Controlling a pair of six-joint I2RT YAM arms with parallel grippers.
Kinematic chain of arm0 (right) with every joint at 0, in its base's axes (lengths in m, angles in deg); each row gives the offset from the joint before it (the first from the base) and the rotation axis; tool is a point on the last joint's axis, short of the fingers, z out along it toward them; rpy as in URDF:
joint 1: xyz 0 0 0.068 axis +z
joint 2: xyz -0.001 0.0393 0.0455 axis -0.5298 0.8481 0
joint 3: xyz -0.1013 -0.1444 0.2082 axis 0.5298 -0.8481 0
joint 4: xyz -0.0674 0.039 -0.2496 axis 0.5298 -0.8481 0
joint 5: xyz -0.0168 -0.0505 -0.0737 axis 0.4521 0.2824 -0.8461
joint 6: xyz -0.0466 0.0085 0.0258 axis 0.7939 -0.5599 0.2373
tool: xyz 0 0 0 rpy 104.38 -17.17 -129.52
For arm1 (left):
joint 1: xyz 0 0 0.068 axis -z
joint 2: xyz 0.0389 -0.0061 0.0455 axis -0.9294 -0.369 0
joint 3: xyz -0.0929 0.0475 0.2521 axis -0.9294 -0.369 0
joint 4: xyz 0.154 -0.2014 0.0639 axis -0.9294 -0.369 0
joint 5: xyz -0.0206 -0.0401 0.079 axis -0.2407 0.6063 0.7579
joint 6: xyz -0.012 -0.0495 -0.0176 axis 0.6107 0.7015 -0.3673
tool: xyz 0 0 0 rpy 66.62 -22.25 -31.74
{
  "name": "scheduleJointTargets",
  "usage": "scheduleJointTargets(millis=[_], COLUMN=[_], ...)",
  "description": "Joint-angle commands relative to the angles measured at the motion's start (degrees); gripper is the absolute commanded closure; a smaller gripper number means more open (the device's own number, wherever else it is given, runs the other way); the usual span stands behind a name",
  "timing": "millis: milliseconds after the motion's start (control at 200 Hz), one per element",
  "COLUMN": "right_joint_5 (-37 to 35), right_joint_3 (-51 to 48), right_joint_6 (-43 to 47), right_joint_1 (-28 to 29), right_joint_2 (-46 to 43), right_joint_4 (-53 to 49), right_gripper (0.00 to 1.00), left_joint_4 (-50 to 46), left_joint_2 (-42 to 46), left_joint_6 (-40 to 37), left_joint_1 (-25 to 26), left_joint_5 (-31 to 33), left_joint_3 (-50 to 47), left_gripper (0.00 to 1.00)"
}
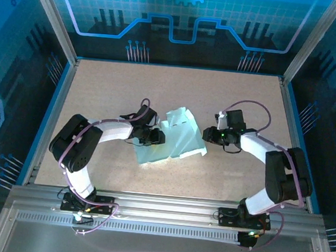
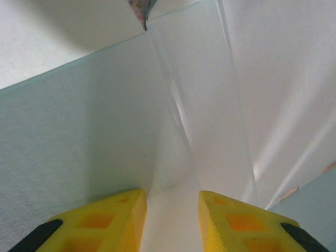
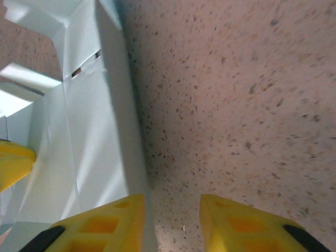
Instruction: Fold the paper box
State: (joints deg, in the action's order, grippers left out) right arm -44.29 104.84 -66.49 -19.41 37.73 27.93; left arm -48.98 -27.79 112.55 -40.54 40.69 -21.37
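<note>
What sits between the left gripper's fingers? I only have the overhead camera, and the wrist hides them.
Observer: On the left wrist camera, the left gripper has its fingers apart, and a creased strip of the paper box runs down into the gap.
Operator: And the right one, is it on the box too?
Observer: No. On the right wrist camera, the right gripper is open over bare table. The box edge lies just outside one finger, not between the two.
</note>
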Motion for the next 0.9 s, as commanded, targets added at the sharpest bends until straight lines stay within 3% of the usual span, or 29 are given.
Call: scheduleJointTargets(millis=[0,115,335,675,820,895], right_joint_5=[4.7,6.7,7.6,-1.1,-2.9,-4.2], right_joint_3=[2.5,3.3,4.7,8.3,6.6,6.2], right_joint_6=[0.3,0.4,2.1,6.1,5.4,5.8], right_joint_1=[-0.6,-0.4,1.5,7.1,6.0,5.2], right_joint_2=[2.3,3.6,5.5,5.0,-0.2,-2.4], right_joint_4=[1.3,1.6,-0.2,-6.9,-5.2,-5.5], right_gripper=[0.69,0.76,0.77,0.74,0.68,0.57], left_joint_4=[-1.2,-1.2,-0.9,-1.1,-1.6,-1.5], left_joint_2=[-2.3,-2.4,-2.8,-2.5,-2.2,-2.2], left_joint_6=[-0.7,-0.7,-0.6,-0.6,-0.9,-1.1], left_joint_1=[-0.1,-0.1,-0.1,-0.1,-0.2,-0.2], left_joint_5=[-0.6,-0.6,-1.3,-1.4,-1.2,-1.2], left_joint_3=[-1.3,-1.5,-1.0,-0.7,-0.8,-0.9], left_gripper=[0.66,0.66,0.66,0.66,0.65,0.65])
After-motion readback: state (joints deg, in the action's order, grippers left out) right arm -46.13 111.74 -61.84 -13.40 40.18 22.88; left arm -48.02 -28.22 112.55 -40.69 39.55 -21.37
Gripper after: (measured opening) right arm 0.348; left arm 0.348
